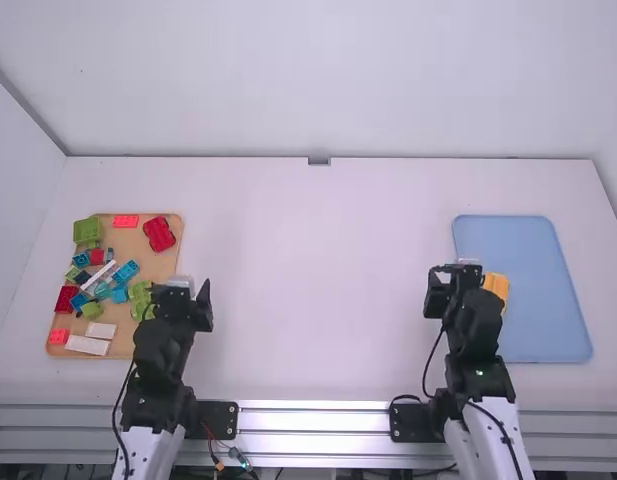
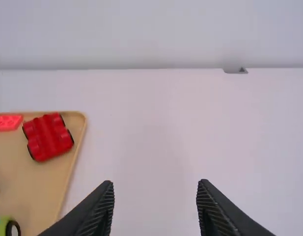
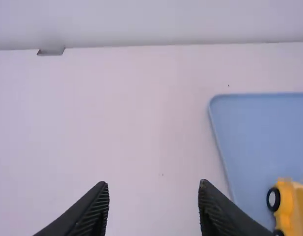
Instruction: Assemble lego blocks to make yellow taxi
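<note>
My left gripper (image 1: 188,290) is over the right edge of the tan tray (image 1: 148,265); in the left wrist view this gripper (image 2: 155,183) stands open with nothing between its fingers. My right gripper (image 1: 454,272) is by the left edge of the blue tray (image 1: 548,320); in the right wrist view the gripper (image 3: 153,183) is open and holds nothing. On the blue tray lies a yellow piece (image 1: 497,287), partly behind the right arm; the right wrist view has this yellow piece (image 3: 286,204) with black wheels. A red wheeled base (image 2: 48,136) rests near the tan tray's corner.
The tan tray holds several loose blocks: a green one (image 1: 87,231), a blue one (image 1: 126,271), a dark red one (image 1: 66,299) and white ones (image 1: 88,346). The bare white table (image 1: 313,290) lies between the two trays. A wall rises behind the table's far edge.
</note>
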